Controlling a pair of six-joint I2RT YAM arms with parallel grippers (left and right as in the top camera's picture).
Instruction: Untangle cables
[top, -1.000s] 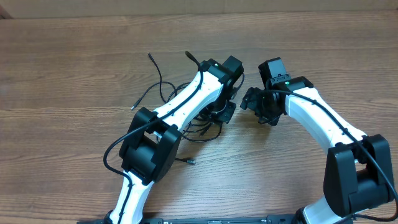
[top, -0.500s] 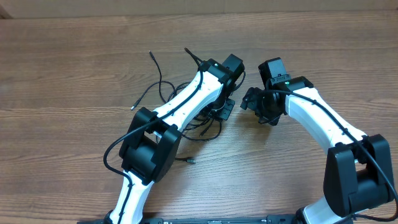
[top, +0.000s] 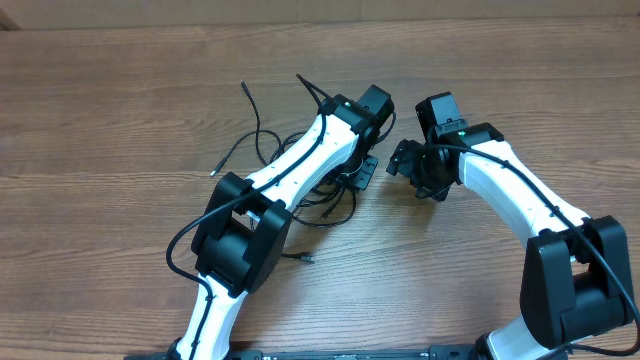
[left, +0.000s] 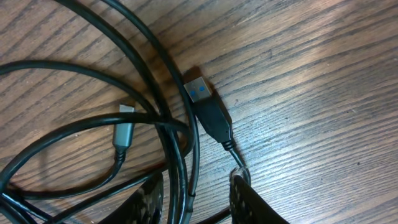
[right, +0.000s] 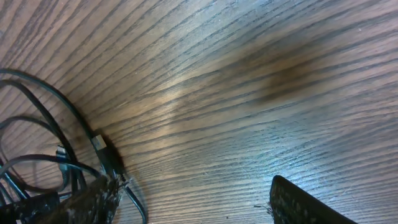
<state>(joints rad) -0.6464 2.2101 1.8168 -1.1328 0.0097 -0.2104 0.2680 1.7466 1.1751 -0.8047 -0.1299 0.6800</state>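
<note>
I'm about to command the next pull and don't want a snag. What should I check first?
1. Left gripper jaws apart: ok.
2. No strand between its fingers: not ok, cables pass between them.
3. Right gripper open and empty: ok.
4. Blue USB plug uncovered on the wood: ok.
5. Bundle separated: not ok, strands cross near the silver-tipped plug.
6. Which cord that plug ends: cannot tell.
</note>
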